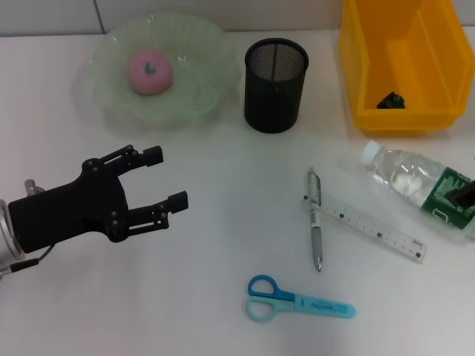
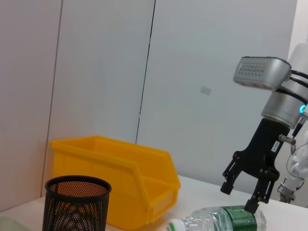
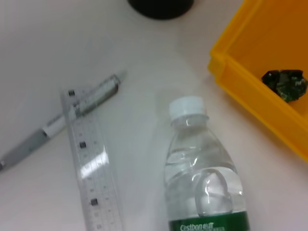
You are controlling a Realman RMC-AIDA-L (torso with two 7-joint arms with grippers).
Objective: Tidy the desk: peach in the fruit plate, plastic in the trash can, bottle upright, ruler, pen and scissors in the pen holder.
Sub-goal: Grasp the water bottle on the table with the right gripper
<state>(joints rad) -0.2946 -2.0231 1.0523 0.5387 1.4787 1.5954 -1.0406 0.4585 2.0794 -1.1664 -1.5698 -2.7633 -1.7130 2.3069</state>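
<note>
A pink peach lies in the pale green fruit plate at the back left. Dark plastic sits inside the yellow trash can at the back right. The clear bottle lies on its side at the right, cap toward the middle. My right gripper hangs open just over its green label. The pen crosses one end of the ruler, and the blue scissors lie nearer the front. My left gripper hovers open and empty at the left.
The black mesh pen holder stands upright between plate and trash can, and shows nothing inside. In the right wrist view the bottle lies between the ruler and the trash can's wall.
</note>
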